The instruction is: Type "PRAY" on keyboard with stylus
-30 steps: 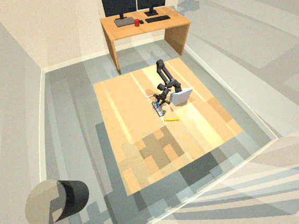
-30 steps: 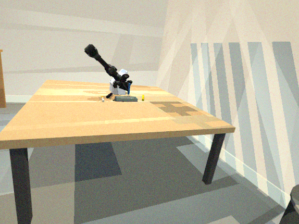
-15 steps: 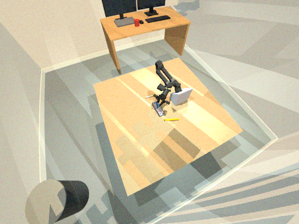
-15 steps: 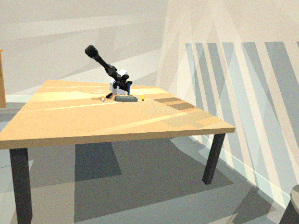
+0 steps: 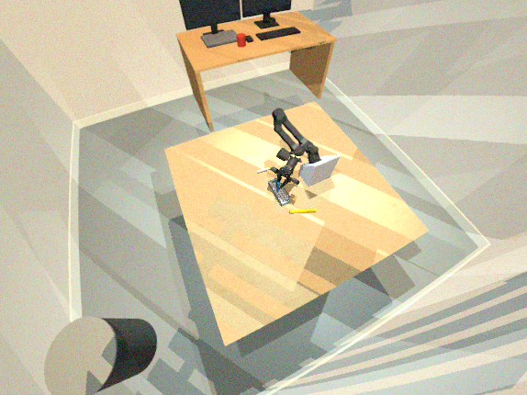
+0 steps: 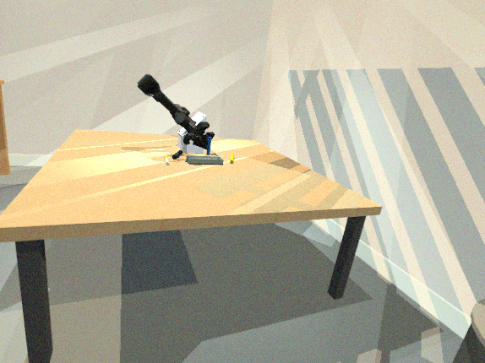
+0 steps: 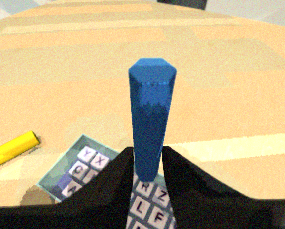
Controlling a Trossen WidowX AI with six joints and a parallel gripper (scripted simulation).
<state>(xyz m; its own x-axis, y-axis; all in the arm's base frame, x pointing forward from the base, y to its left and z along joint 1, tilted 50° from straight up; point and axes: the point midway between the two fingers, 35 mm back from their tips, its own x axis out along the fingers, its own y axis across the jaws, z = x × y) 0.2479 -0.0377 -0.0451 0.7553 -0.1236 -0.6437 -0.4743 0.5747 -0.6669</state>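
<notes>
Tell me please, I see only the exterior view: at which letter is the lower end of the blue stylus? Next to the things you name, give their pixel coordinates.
Observer: The wrist view shows the lower end of the stylus [image 5: 278, 186] [image 6: 209, 145] [image 7: 150, 114] at the R key [image 7: 144, 187]. Whether it touches, I cannot tell.

Operator: Thank you. Which key is beside R, so I do not press it by mistake?

Observer: The Z key [image 7: 162, 194] is directly beside it, in the same row.

Operator: And what stands on the other desk? I see only its edge.

Observer: Among other things, a red mug [image 5: 241, 39] stands on that desk [image 5: 275, 49] [image 6: 3, 131].
</notes>
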